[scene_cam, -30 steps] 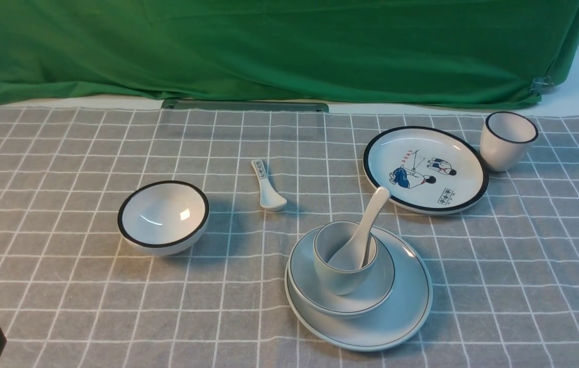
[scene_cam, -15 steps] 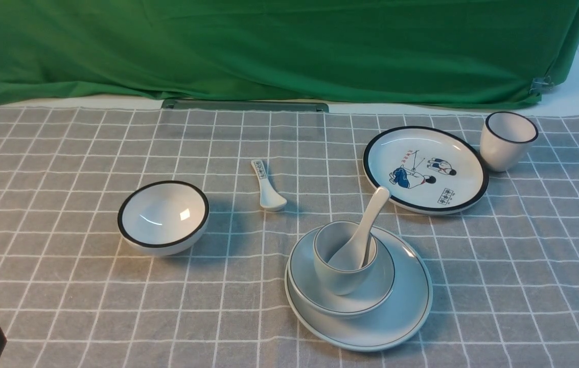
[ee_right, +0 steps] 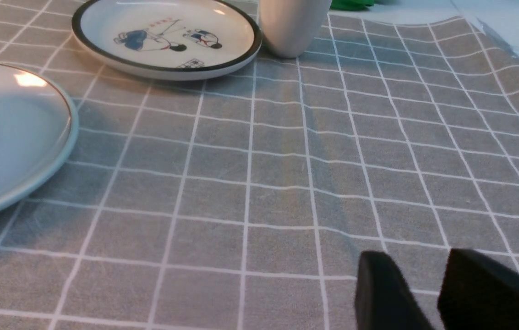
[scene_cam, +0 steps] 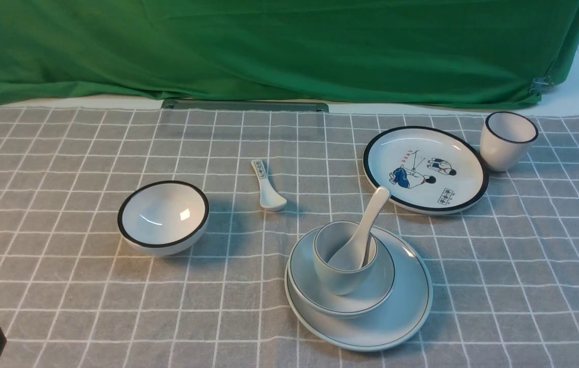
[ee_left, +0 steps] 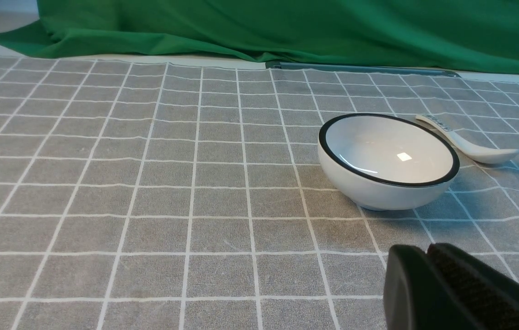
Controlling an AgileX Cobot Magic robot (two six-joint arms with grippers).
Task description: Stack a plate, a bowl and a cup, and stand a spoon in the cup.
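Left gripper (ee_left: 426, 256), jaws pressed together and holding nothing, sits near the black-rimmed bowl (scene_cam: 163, 216). Centre-right, the plate (scene_cam: 401, 317) carries the bowl (scene_cam: 376, 291), the cup (scene_cam: 338, 276) and the leaning spoon (scene_cam: 366, 230). Only the right wrist view shows the right gripper (ee_right: 417, 275), jaws parted and unloaded, above bare cloth (ee_right: 286, 183).

Both arms at the near edge, holding nothing

The left gripper (ee_left: 428, 256) has its two dark fingers pressed together with no gap, hanging well above the cloth. The right gripper (ee_right: 417, 270) has its fingers parted, a clear gap between them, nothing inside, also well above the cloth.
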